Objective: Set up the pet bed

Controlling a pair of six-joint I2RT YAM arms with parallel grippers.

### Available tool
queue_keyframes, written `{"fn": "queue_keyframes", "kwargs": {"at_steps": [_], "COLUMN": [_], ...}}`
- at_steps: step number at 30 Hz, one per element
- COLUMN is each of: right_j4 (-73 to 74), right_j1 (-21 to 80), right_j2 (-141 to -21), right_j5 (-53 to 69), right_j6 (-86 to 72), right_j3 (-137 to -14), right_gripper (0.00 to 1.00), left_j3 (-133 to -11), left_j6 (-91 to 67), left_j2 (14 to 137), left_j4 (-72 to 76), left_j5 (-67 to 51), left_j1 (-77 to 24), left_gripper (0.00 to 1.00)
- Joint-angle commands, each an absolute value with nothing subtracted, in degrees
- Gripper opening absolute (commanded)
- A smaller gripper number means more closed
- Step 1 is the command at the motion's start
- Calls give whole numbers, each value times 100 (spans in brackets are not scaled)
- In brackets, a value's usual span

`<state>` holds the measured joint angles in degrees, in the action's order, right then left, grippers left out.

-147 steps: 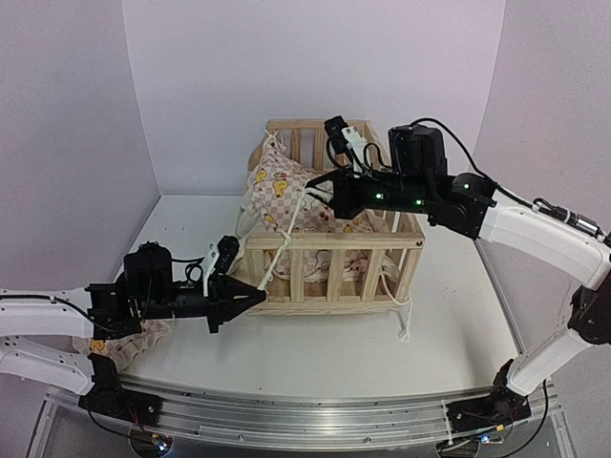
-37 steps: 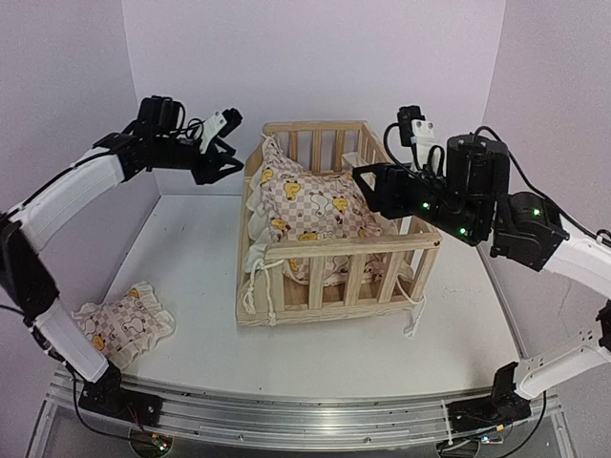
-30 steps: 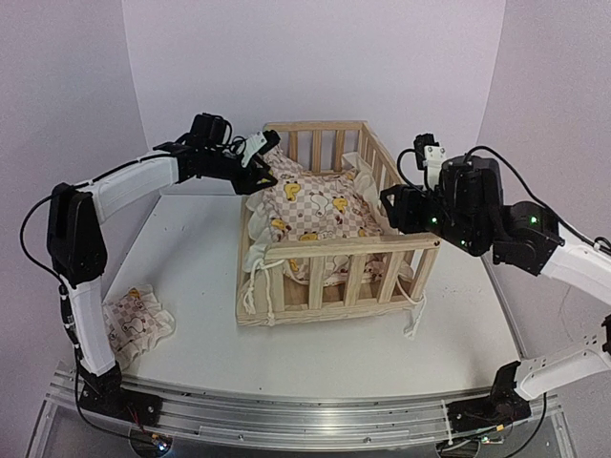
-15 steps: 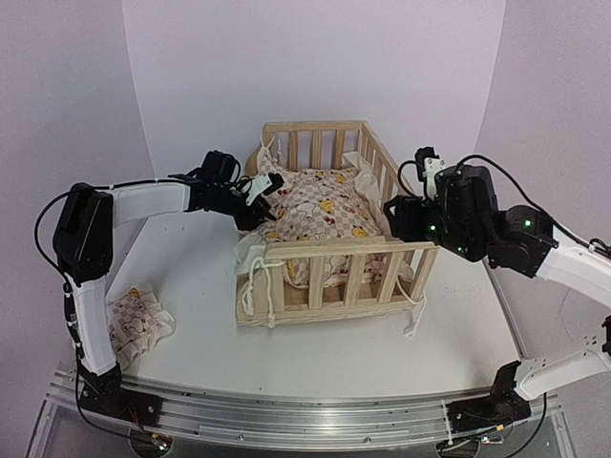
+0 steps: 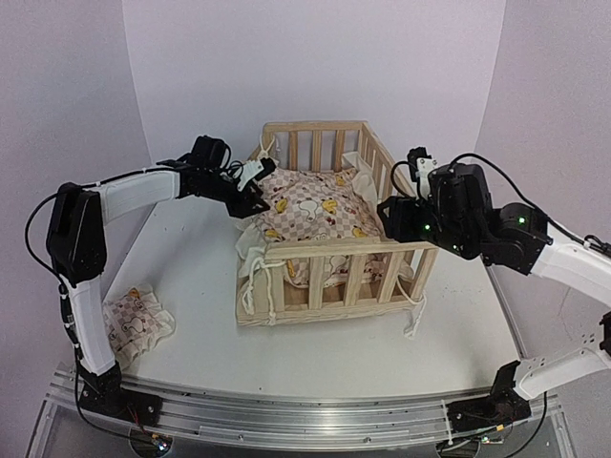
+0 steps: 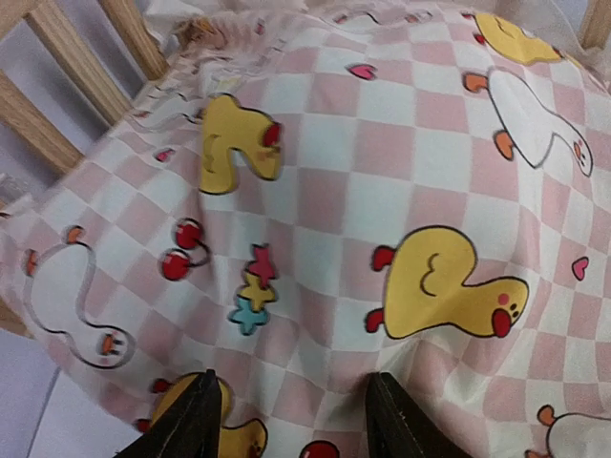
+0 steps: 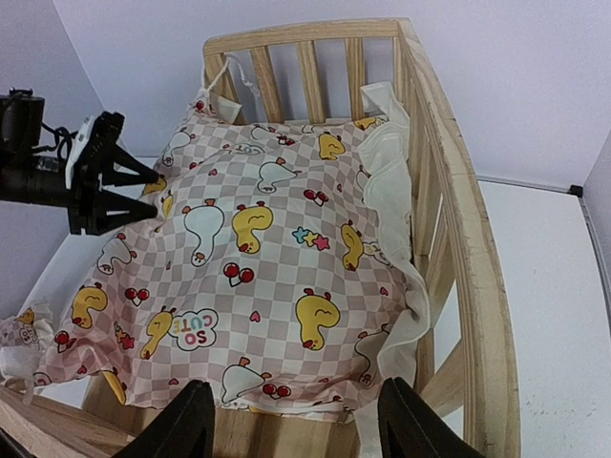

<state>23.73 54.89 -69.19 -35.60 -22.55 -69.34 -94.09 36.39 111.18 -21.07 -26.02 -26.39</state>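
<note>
Pet bed [image 5: 334, 250], white table [image 5: 191, 277], lilac walls [image 5: 315, 57]

One pine frame [image 5: 334, 247], one checked cushion [image 5: 315, 205], one small pillow [image 5: 134, 324], two arms [image 5: 134, 186] [image 5: 563, 258]

Diffuse overhead light is filling every view; pet bed [image 5: 334, 245] is casting soft shadows; left wrist view is blurring slightly.

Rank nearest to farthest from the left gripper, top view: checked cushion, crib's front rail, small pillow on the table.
1. checked cushion: inside the crib, its left edge right at the left gripper.
2. front rail: on the crib's side toward the arm bases.
3. small pillow: on the table, near-left corner.
</note>
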Motion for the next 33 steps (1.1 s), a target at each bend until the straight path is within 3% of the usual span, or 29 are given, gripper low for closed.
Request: {"fn": "queue_keyframes", "kwargs": {"at_steps": [1,10,19,27,33], "right_j4": [2329,2329,2331,2329,2289], "right_j1": [5470,5471,5471,5469,5469], "right_j2": [-6913,-6947,-6965,-7195,-7399], "right_j5": [-3458,-3283,-3158,-2871,-2436], "right_j6": [-2222,-2263,-2410,-2205,-2021], "right_j3": [-7149,-7139,-7114,-7542,-7933], "right_gripper": [59,60,60,61,61], "left_j3": [-10543,-12442,-12549,-12572,-12345], "left_j6": [3336,2804,2885,2957,4070], "left_j2": [10984,12711,13288,12547,10980], "left_j4": [-1893,-1503,-1243,-1764,-4518], "left_j5": [-2858,-2009,-1602,-1907,-2396], "left_j1": [-2421,-2400,-2383,-2036,-1529], "left_gripper": [53,53,51,54,71]}}
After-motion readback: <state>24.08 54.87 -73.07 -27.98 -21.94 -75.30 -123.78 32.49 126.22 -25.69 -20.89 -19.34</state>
